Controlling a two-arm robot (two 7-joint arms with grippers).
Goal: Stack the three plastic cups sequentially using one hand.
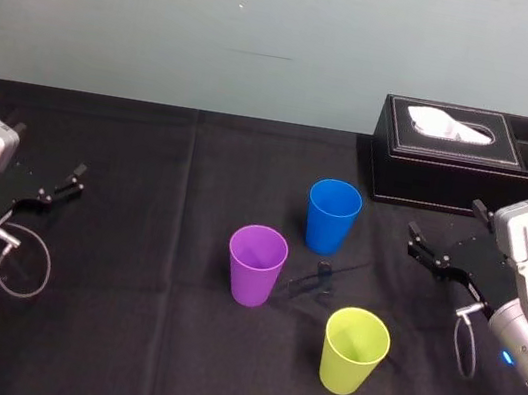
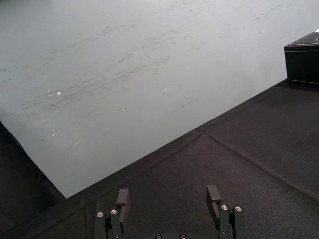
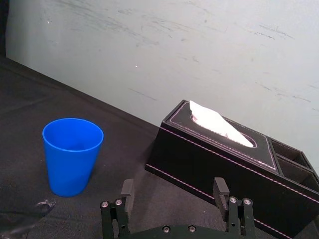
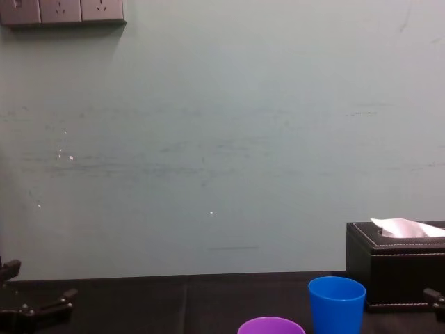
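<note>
Three plastic cups stand upright and apart on the black cloth: a blue cup [image 1: 332, 214] farthest back, a purple cup [image 1: 256, 264] to its front left, and a yellow-green cup [image 1: 354, 350] nearest me. My right gripper [image 1: 443, 217] hovers open to the right of the blue cup, holding nothing. In the right wrist view its fingers [image 3: 127, 190] stand wide apart, with the blue cup [image 3: 72, 154] ahead and to one side. My left gripper [image 1: 49, 148] rests open at the far left, well away from the cups. The chest view shows the blue cup [image 4: 336, 303] and the purple cup's rim [image 4: 271, 325].
A black leather tissue box [image 1: 468, 159] with a white tissue stands at the back right, just behind the right gripper. A small dark see-through scrap [image 1: 316, 279] lies between the purple and blue cups. The pale wall [image 4: 208, 139] closes off the table's far edge.
</note>
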